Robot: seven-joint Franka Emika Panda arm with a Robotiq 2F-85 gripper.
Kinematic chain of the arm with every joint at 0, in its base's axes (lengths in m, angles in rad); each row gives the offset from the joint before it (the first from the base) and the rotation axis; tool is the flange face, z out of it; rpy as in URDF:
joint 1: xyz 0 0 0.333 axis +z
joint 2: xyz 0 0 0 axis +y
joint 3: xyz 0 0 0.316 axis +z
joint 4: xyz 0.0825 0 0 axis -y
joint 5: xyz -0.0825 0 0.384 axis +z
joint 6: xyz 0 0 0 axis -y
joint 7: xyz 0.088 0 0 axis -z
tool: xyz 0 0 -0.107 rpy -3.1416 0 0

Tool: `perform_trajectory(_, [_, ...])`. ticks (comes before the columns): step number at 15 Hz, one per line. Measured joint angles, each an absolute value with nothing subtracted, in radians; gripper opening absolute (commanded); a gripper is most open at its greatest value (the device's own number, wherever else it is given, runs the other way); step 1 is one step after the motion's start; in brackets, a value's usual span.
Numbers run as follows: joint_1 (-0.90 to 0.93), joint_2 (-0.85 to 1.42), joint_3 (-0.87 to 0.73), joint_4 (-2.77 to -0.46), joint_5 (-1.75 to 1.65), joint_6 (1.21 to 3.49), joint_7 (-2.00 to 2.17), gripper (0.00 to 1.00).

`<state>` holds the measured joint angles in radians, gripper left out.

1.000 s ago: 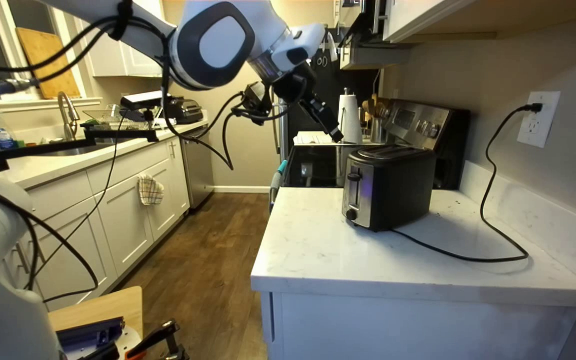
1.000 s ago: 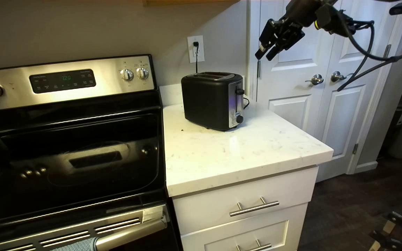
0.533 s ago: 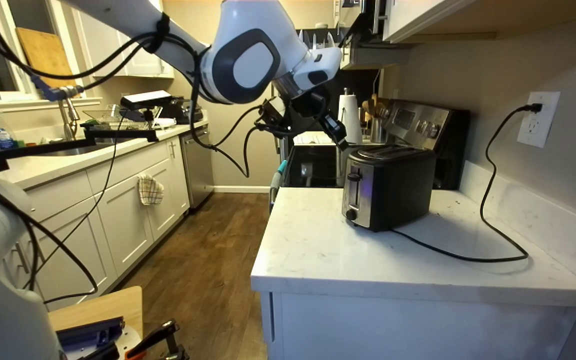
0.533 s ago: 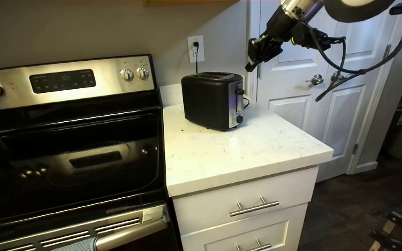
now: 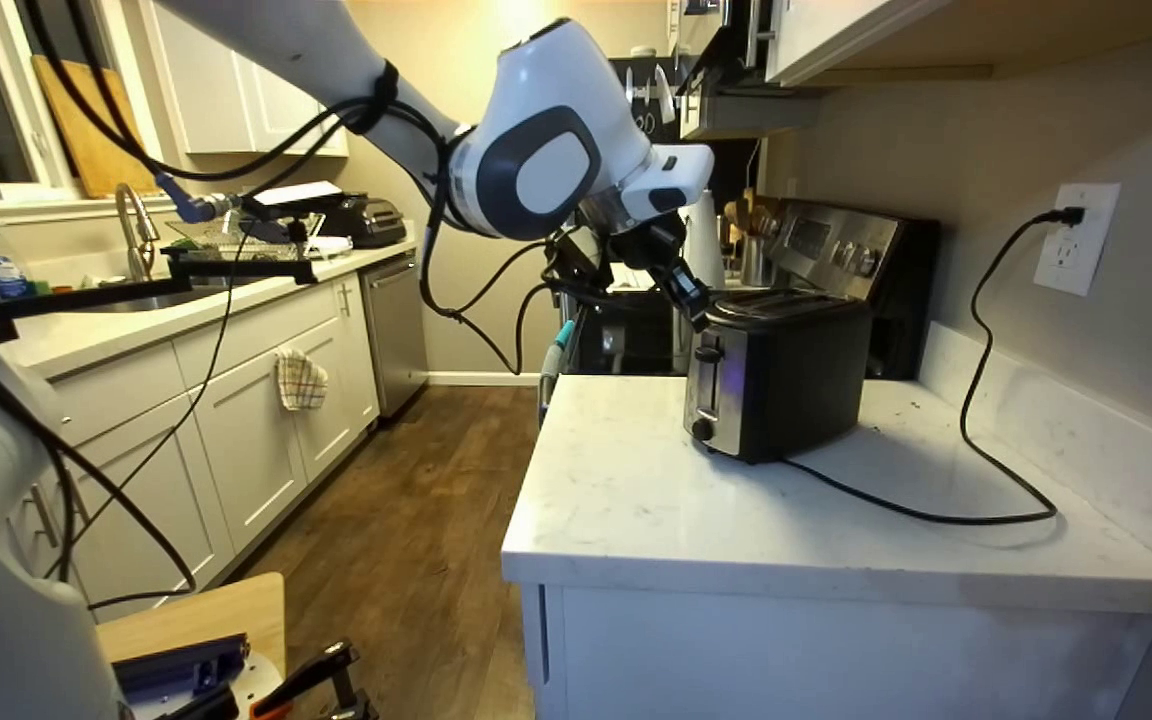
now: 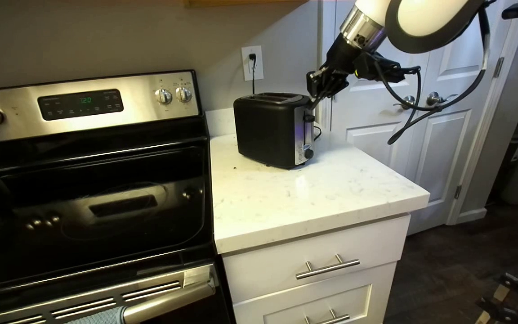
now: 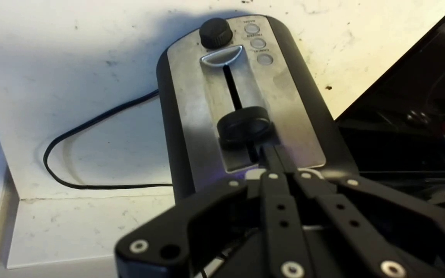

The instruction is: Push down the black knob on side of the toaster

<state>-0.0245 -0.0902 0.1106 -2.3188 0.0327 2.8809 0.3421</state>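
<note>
The toaster [image 5: 804, 375], black with a brushed-steel end face, stands upright on the counter. On that face the black knob [image 7: 244, 125], a small lever, sits near the upper end of its slot; it also shows in an exterior view as a dark knob [image 6: 309, 118]. Just above the lever is my gripper [image 7: 274, 152], pointing down at a slant. Its two fingers are pressed together with nothing between them. An exterior view puts the gripper [image 5: 702, 322] by the toaster's top edge. Whether the fingertips touch the knob or the toaster I cannot tell.
A round black dial [image 7: 215, 33] sits low on the same face, beside several small buttons. The power cord [image 5: 936, 517] loops over the white counter [image 5: 616, 500] to the wall outlet [image 5: 1078, 238]. A black stove [image 6: 106, 189] adjoins the counter. Upper cabinets [image 5: 886, 40] hang overhead.
My gripper has come down and across to the toaster's end face, and its fingers have gone from open to shut. The toaster and its knob look unmoved.
</note>
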Motion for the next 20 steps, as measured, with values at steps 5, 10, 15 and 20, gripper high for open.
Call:
perform_trajectory(5, [-0.024,-0.070,0.110,-2.316,0.033,2.881,0.342,0.00])
perform_trajectory(10, [-0.025,-0.060,0.107,-2.314,0.033,2.889,0.342,0.00])
perform_trajectory(15, [-0.025,-0.022,0.105,-2.314,0.033,2.939,0.342,0.00])
perform_trajectory(20, [-0.025,-0.005,0.105,-2.321,0.033,2.982,0.342,0.00])
